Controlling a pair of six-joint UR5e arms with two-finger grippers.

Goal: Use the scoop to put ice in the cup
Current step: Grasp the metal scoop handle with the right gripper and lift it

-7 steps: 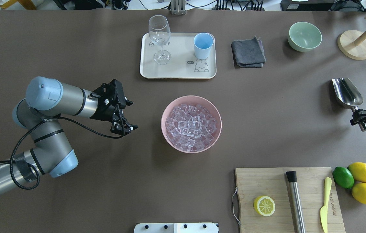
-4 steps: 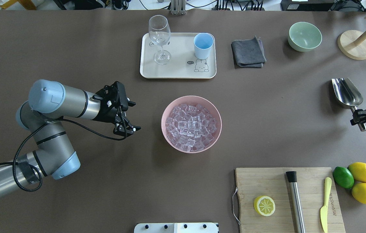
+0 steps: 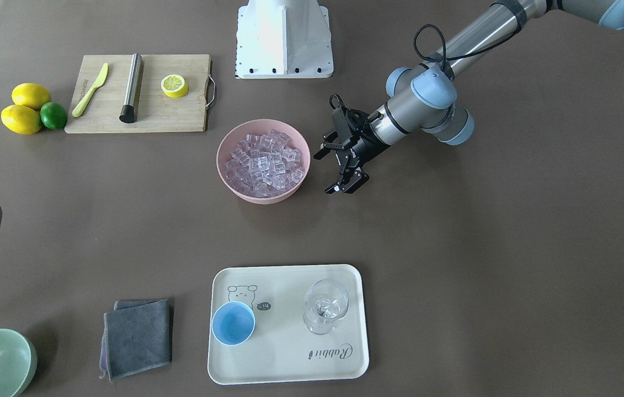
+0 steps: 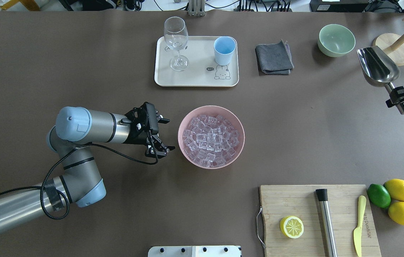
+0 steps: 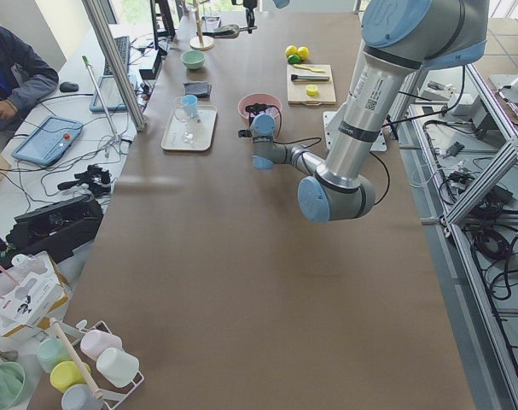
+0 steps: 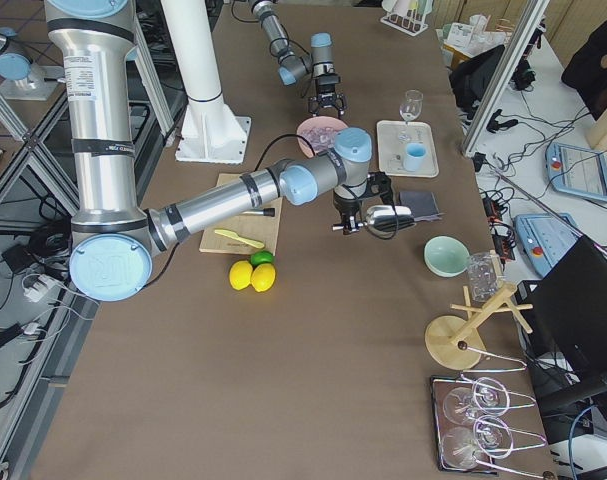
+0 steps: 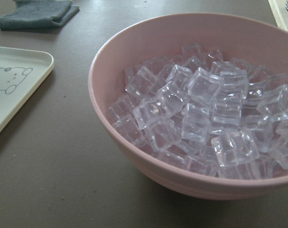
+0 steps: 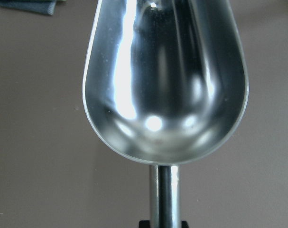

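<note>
Lab bay with aluminium frame posts and cable clutter round the edges. Long table under a matte brown sheet, flat and smooth. Grainy wooden cutting board at near right. Cream rectangular tray, rounded corners, rabbit print, far centre. Matte round pink bowl mid-table, heaped with ice: clear glassy cubes. Polished steel scoop, rounded trough empty, straight rod handle, held up over the table near the pale green bowl; right gripper clamped on the handle. Empty left gripper just beside the pink bowl, not touching, jaws apart. Smooth light-blue cup upright on the tray beside a clear stemmed glass.
</note>
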